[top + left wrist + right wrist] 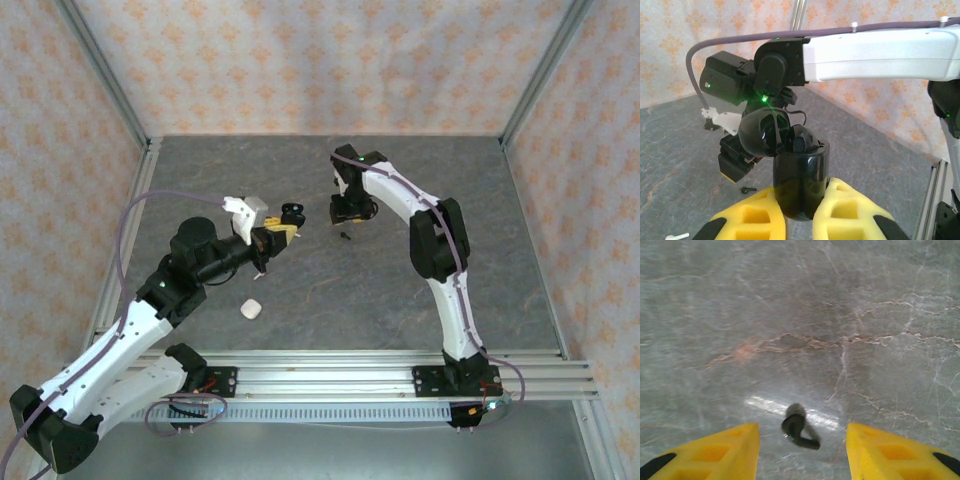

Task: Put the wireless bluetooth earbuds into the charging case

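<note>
**Mia:** Where is the black earbud [799,432]?

**Sam:** It lies on the grey table [840,315]. It is below the two yellow fingers [725,450] of the right gripper [801,429].

**Mia:** Is the gripper holding it?

**Sam:** No. The fingers stand apart, still above it, and they don't touch it. That gripper has nothing in it.

**Mia:** And the case?

**Sam:** The case [801,175] is black and shiny. The left gripper [800,202] squeezes it from both sides and holds it upright. Its lid [762,132] is flipped open.

**Mia:** Is anything inside?

**Sam:** Something dark and round sits in the top. I can't tell what it is.

**Mia:** Are the two grippers close?

**Sam:** Yes. From above, the case is just to the left of the right gripper. The earbud lies on the table near them both.

**Mia:** What else is there?

**Sam:** A small white thing [251,309] lies on the table by the left arm, well apart from the black earbud.
</note>
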